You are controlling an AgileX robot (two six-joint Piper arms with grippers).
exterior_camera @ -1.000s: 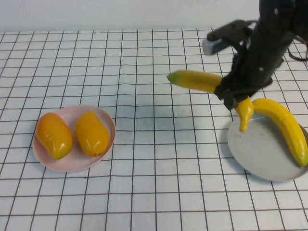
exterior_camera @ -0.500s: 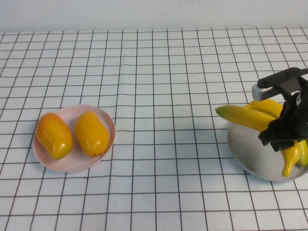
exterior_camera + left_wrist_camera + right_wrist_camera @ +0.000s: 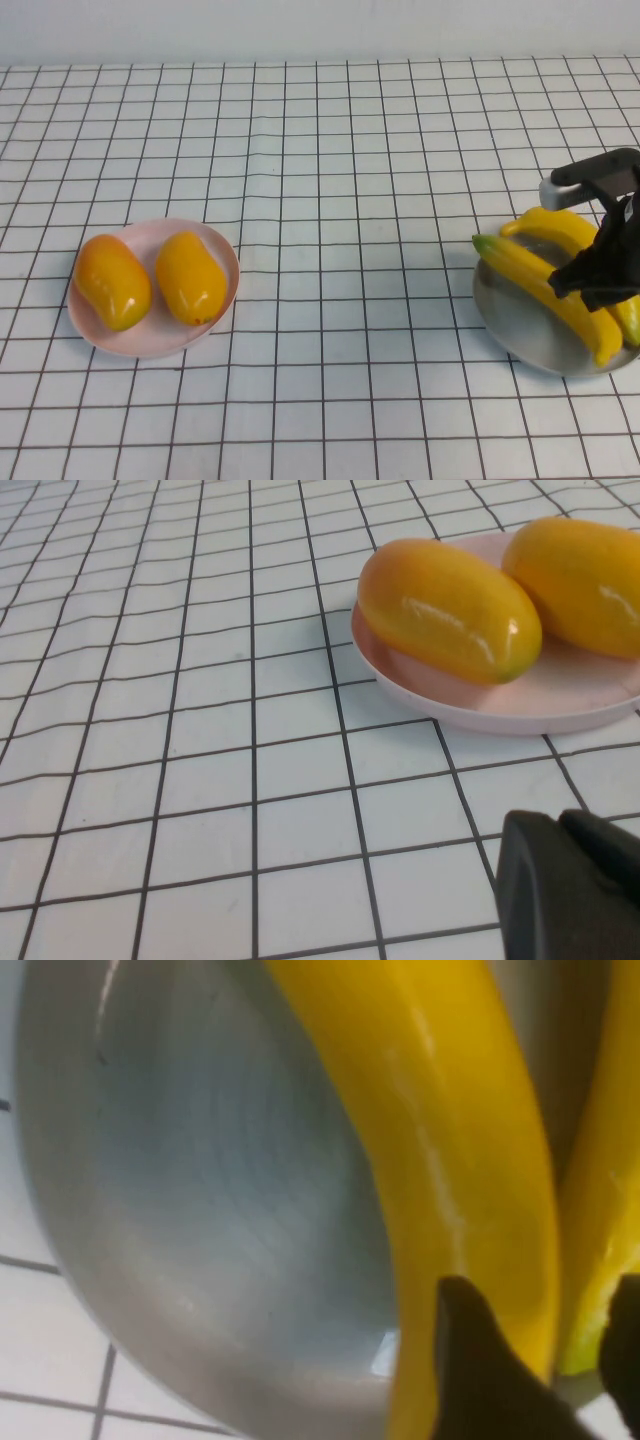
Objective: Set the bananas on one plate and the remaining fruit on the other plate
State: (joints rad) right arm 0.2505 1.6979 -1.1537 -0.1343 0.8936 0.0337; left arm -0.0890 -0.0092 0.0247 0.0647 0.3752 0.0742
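My right gripper (image 3: 598, 283) is down over the round shallow grey plate (image 3: 520, 325) at the right of the counter (image 3: 350, 150), having just let go of the long curved glossy yellow plastic banana (image 3: 545, 295) it carried in. A second ago that banana was up in the air behind the grey plate; now it lies across the plate, greenish tip poking over the rim on the side toward the pale pink round plate (image 3: 125, 345), touching the second yellow banana (image 3: 555, 226) already there. The right wrist view shows my fingertips (image 3: 480, 1370) above the bananas on the plate's grey surface.

Far from the grey plate, the two plump orange-yellow oval fruits (image 3: 112, 281) (image 3: 190, 277) sit side by side on the pink plate. My left gripper (image 3: 570, 885) is held closed above the counter just beside that pink plate, idle.

I judge the sorting essentially finished: only pulling the arm clear remains.
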